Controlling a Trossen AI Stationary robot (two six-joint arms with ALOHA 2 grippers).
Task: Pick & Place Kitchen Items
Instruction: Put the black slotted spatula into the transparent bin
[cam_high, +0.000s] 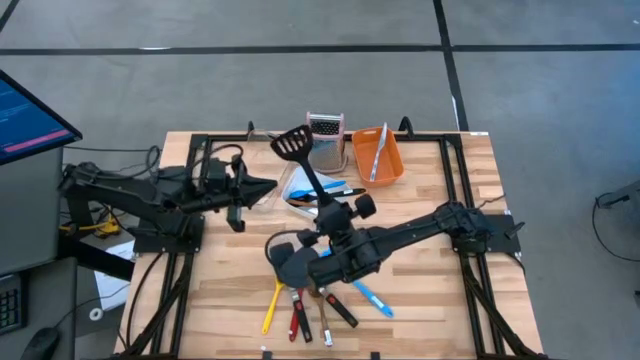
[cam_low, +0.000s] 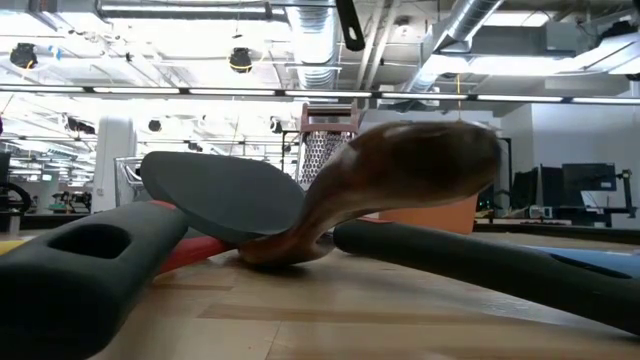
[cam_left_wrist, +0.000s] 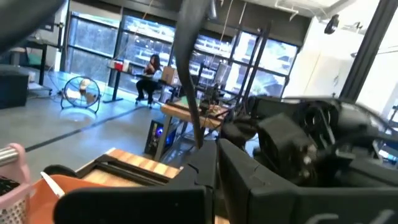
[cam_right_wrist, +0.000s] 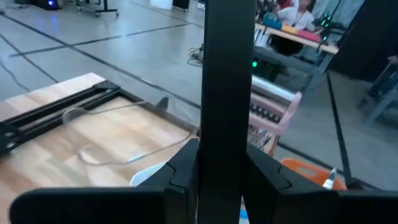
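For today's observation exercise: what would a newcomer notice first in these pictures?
First, the black slotted turner held up by the right gripper at mid-table, jaws shut on its handle. Next, the heap of utensils by the table's near edge, red, yellow, blue and black handles fanned out. Behind stand the steel grater and orange tub.

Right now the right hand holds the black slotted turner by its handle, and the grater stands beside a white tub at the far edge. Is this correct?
Not quite. The grater stands beside an orange tub, as the high view shows. The right hand does hold the black slotted turner by its handle.
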